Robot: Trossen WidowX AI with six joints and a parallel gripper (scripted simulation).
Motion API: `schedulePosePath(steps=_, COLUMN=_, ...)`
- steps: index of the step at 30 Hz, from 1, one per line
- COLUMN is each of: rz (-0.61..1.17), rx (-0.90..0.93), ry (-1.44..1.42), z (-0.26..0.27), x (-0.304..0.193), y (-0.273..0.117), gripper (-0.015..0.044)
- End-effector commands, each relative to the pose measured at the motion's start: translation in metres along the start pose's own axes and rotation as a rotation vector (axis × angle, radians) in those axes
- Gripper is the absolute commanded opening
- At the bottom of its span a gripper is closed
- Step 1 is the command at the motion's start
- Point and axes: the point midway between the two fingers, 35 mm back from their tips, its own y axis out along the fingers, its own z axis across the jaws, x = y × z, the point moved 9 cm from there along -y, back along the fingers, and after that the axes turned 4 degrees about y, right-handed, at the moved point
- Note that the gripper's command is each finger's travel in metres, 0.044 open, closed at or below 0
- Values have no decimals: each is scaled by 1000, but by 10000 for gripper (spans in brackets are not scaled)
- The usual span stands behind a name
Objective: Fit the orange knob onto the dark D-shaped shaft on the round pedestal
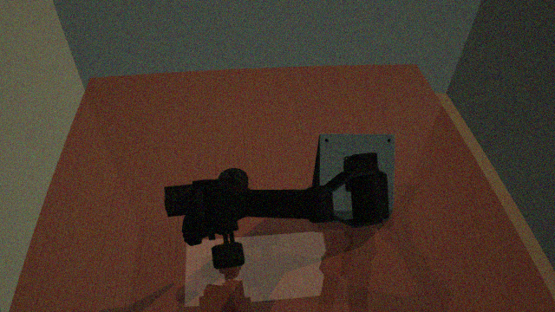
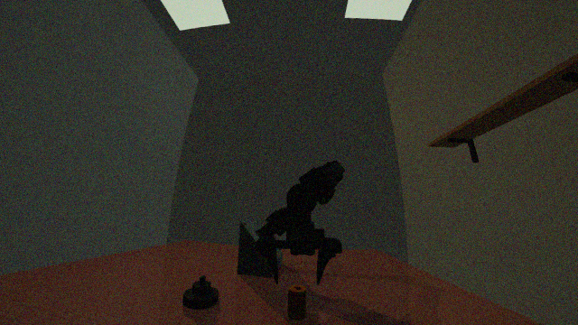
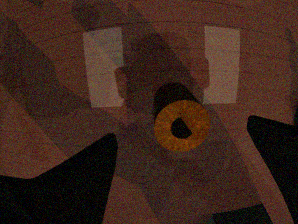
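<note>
The orange knob (image 2: 297, 304) (image 3: 159, 131) stands upright on the table. In the wrist view its D-shaped hole faces me, flat side toward the upper right. My gripper (image 2: 298, 281) (image 3: 185, 132) is wide open and empty. Its fingertips look higher than the knob's top, one to each side of it in the wrist view, with gaps on both sides. In the top view the gripper hides most or all of the knob. The round pedestal (image 2: 200, 300) with its dark shaft (image 2: 202, 281) stands left of the knob in the exterior view; the shaft's flat side cannot be made out.
A grey plate (image 1: 331, 173) lies under the arm's base. A dark upright triangular panel (image 2: 253, 262) shows behind the knob, to its left, in the exterior view. A wooden shelf (image 2: 519, 100) is on the right wall. The light is dim, with shadows and pale reflections on the table (image 1: 260, 113).
</note>
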Motion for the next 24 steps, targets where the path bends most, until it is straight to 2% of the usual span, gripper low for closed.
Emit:
schedulePosePath(steps=1, rz=5, rx=-1, ry=6, z=-1, x=-1, y=8, gripper=440)
schedulePosePath(steps=24, rz=5, rx=0, ry=6, z=-1, x=-1, y=44, gripper=440)
